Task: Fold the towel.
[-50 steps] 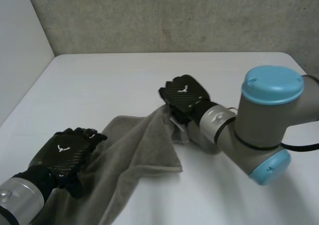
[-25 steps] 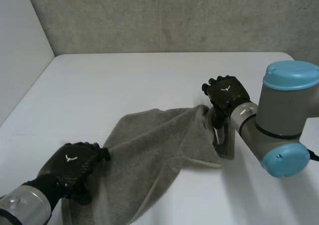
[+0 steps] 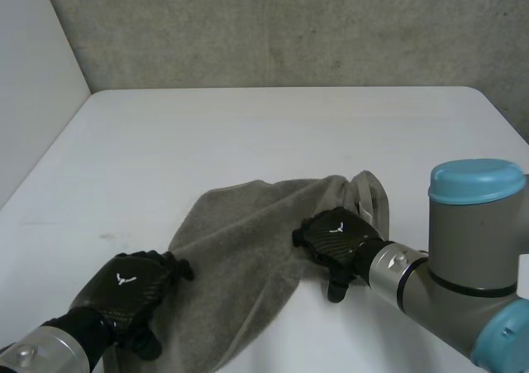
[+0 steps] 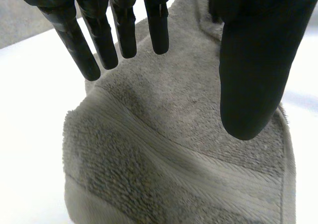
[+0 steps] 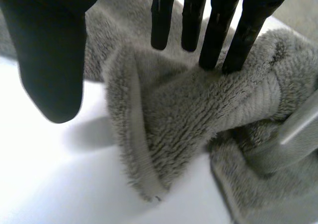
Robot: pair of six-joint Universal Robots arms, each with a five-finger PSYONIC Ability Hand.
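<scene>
Grey towel runs slantwise from open left hand to open right hand, whose fingers touch its bunched fold.

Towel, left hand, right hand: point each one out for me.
towel [image 3: 240, 224]: head view, its flat middle.
left hand [image 3: 124, 284]: head view, the back of the hand.
right hand [image 3: 335, 234]: head view, the back of the hand.

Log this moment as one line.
towel crumpled on table | left hand open over left edge | right hand open, touching bunched right edge
</scene>
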